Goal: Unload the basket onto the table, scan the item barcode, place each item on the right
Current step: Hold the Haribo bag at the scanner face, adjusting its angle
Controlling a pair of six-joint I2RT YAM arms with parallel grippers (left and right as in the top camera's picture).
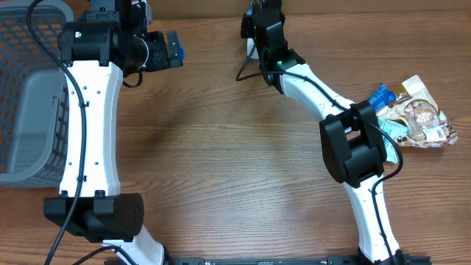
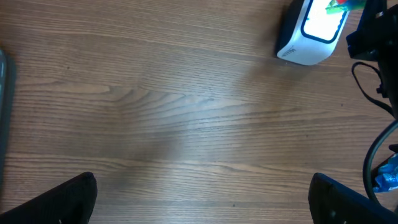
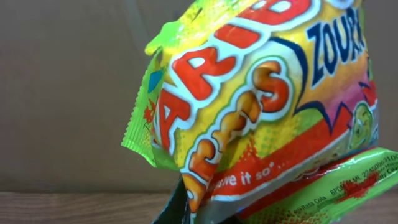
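The right fingers (image 3: 176, 210) are closed on a glossy yellow, green and orange sweet packet (image 3: 261, 106). It fills the right wrist view, its long axis tilted from lower left to upper right. In the upper right of the left wrist view, a green edge of it sits just above the lit window of the white box-shaped barcode scanner (image 2: 308, 34). Whether the barcode faces that window cannot be told. The left fingers (image 2: 62, 199) stand wide apart, holding nothing, over the wooden worktop (image 2: 186, 112), well left of the scanner.
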